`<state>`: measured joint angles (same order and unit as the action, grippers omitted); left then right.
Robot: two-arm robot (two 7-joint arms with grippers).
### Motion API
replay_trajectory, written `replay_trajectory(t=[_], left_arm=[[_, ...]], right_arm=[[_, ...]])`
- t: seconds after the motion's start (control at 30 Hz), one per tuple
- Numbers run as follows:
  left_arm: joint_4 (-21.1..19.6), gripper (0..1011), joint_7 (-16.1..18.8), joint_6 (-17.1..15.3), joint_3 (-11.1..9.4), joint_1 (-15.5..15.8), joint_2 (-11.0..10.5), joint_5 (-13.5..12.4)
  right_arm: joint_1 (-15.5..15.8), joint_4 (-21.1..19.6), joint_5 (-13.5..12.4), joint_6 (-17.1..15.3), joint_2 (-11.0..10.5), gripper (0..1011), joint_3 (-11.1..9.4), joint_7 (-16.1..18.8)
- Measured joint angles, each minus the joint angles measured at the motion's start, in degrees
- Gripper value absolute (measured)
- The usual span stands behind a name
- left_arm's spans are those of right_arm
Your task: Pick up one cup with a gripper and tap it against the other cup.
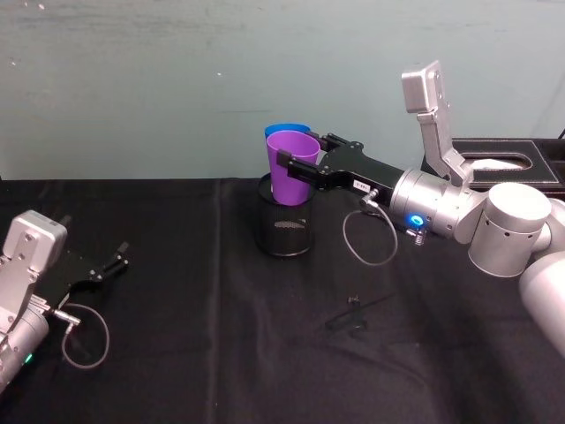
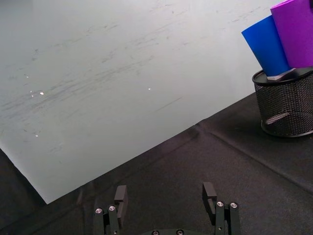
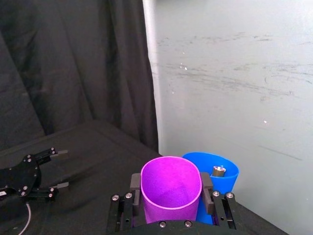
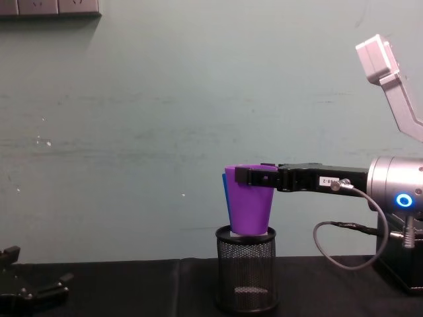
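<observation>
The purple cup (image 1: 291, 172) hangs upright just over the black mesh holder (image 1: 284, 228), and my right gripper (image 1: 305, 152) is shut on its upper wall, one finger on each side. In the right wrist view the fingers (image 3: 135, 183) clamp the purple cup (image 3: 171, 188), whose side rests against the blue cup (image 3: 221, 177) right behind it. The blue cup (image 1: 287, 130) stands at the holder's far side with a small metal piece inside it. From the chest, the purple cup (image 4: 250, 206) covers most of the blue cup (image 4: 224, 191). My left gripper (image 1: 113, 265) hangs open above the cloth at the near left.
A black tissue box (image 1: 508, 163) stands at the back right behind my right arm. A small black clip-like object (image 1: 356, 314) lies on the black cloth in front of the mesh holder (image 4: 246, 277). The grey-green wall is close behind the cups.
</observation>
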<state>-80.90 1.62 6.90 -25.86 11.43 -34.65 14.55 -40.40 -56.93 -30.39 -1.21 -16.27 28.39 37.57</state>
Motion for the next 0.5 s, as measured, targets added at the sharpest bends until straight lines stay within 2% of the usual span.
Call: replay_trajectory(t=[0.5], left_arm=[[0.00,1000,0.00,0.00,0.00,0.00,0.00,0.00]], right_arm=[[0.00,0.00,0.00,0.00,0.00,724,0.00,0.00]])
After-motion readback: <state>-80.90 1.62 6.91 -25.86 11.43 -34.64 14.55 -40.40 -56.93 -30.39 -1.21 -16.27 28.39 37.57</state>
